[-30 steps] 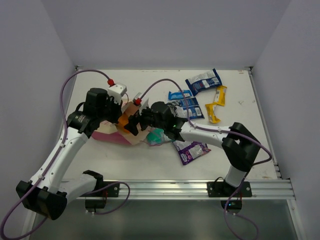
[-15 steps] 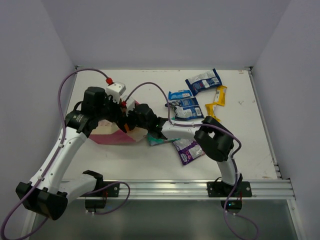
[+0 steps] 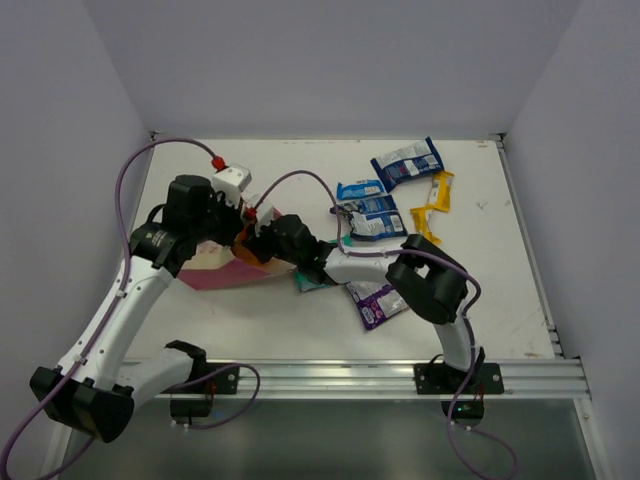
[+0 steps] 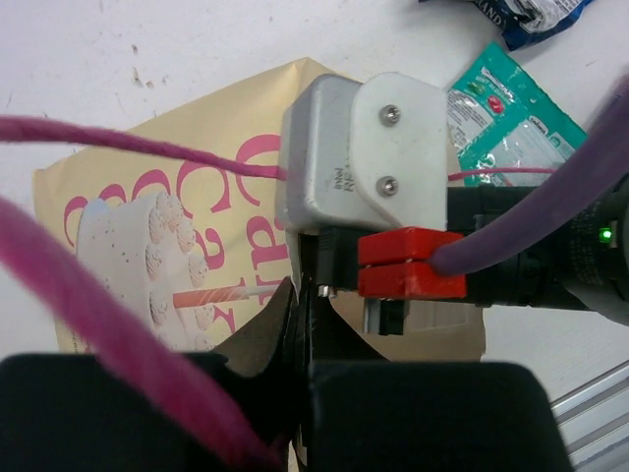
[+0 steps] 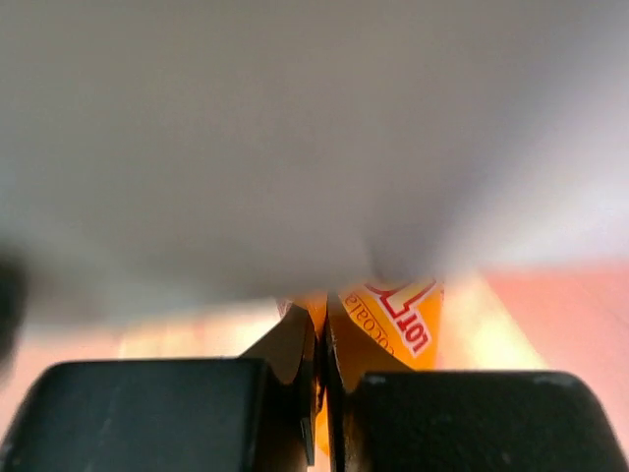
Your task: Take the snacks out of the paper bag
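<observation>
Right hand (image 5: 320,339) closed on the orange packet (image 5: 393,320) inside the paper bag (image 3: 215,270).
It has just pushed in; the left hand (image 4: 300,334) pinches the bag's rim, left of centre on the desk (image 3: 480,300); withdrawal seems next.
</observation>
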`<control>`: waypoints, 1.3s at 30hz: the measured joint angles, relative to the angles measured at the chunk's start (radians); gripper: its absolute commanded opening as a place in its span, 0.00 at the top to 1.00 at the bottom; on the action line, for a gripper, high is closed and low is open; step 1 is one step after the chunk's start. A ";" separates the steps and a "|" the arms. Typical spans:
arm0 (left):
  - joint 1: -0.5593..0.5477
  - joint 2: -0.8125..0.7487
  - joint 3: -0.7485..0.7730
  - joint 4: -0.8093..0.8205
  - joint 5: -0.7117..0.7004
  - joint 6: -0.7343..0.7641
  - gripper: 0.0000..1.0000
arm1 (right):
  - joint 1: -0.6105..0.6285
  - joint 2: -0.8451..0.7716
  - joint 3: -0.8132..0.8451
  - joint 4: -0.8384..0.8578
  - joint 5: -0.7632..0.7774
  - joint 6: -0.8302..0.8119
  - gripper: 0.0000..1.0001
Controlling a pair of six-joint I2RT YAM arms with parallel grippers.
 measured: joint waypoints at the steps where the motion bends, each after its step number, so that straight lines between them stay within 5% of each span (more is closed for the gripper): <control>1: -0.003 0.000 -0.002 0.002 -0.007 0.000 1.00 | 0.000 -0.016 -0.021 0.002 0.006 0.003 1.00; 12: -0.013 0.018 -0.088 0.094 -0.165 -0.057 1.00 | -0.007 -0.352 -0.204 -0.231 -0.019 0.013 1.00; 23: -0.012 0.042 -0.106 0.135 -0.277 -0.060 1.00 | -0.096 -0.734 -0.162 -0.632 -0.079 0.032 1.00; 30: -0.012 0.037 -0.107 0.133 -0.321 -0.061 1.00 | -0.306 -0.699 0.080 -0.765 -0.085 0.085 1.00; 37: -0.012 -0.019 -0.105 0.124 -0.238 -0.064 1.00 | -0.383 -0.411 0.291 -0.739 -0.067 0.106 1.00; 39: -0.012 -0.040 -0.087 0.114 -0.209 -0.069 1.00 | -0.381 -0.298 0.325 -0.734 -0.065 0.126 0.89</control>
